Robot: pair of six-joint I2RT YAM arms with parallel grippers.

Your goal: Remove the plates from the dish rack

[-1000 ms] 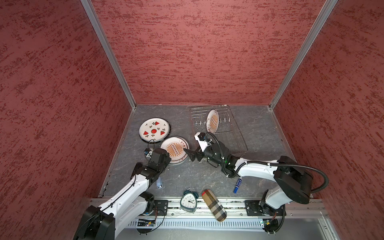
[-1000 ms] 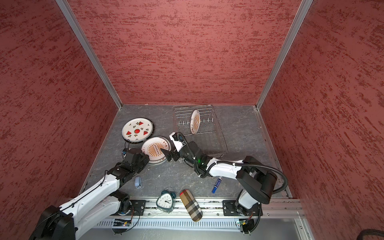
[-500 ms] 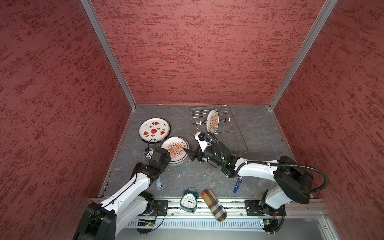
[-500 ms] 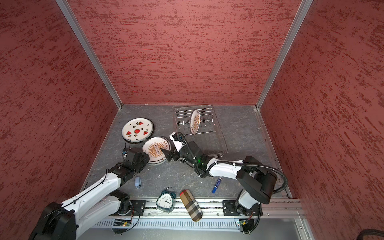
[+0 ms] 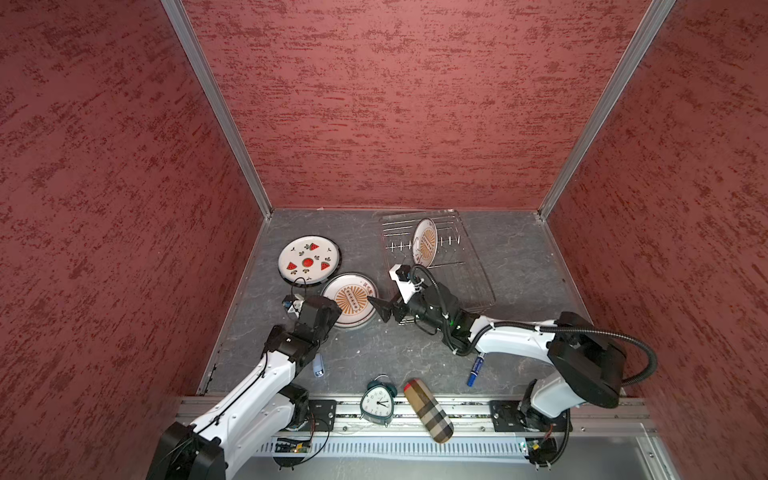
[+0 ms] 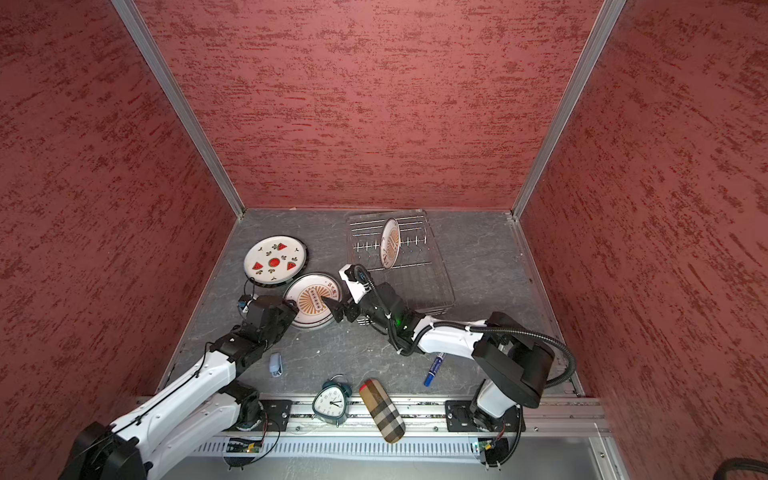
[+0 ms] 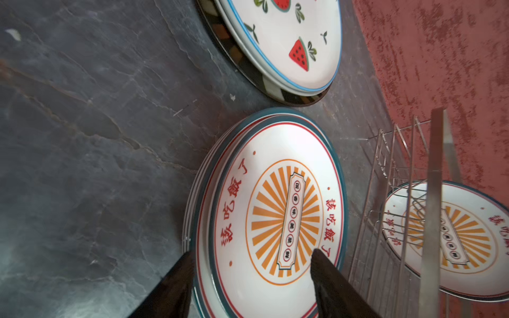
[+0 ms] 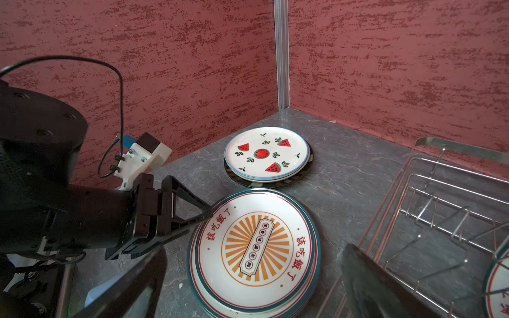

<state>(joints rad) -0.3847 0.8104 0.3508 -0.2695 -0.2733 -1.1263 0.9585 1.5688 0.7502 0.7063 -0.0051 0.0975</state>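
Plates nearest your claws: a sunburst plate [image 7: 275, 220] lies face up on top of a flat stack on the desk [image 5: 519, 257].
Left claw [image 7: 252, 252]: released. Your jaws stand wide, one finger [image 7: 176, 286] outside the stack's rim and the other finger [image 7: 330, 278] over the printed face. Nothing is pinched, and you cannot tell whether either finger touches.
Right claw [image 8: 254, 246]: released, jaws wide apart and empty. It hangs high over the stack's rack-side edge, pointing across the plate at your left claw.
Sunburst stack [image 5: 351, 299]: a few matching plates with teal and red rims, slightly offset from one another. It sits between your two claws, just left of the dish rack [image 5: 469, 266].
Watermelon plate [image 5: 308, 261]: it tops a second flat pile just beyond the sunburst stack, toward the back left corner. A dark striped-rim plate [image 7: 275, 90] shows at the bottom of that pile.
Rack plate [image 5: 425, 242]: one sunburst-print plate stands on edge among the upright prongs, in the far half of the dish rack. The near grid section is bare.
Front edge: an alarm clock [image 5: 376, 402] and a checked case [image 5: 428, 411] lie on the rail.
Other items: a blue marker [image 5: 476, 368] lies under your right arm and a small blue-grey object [image 5: 318, 368] beside your left arm.
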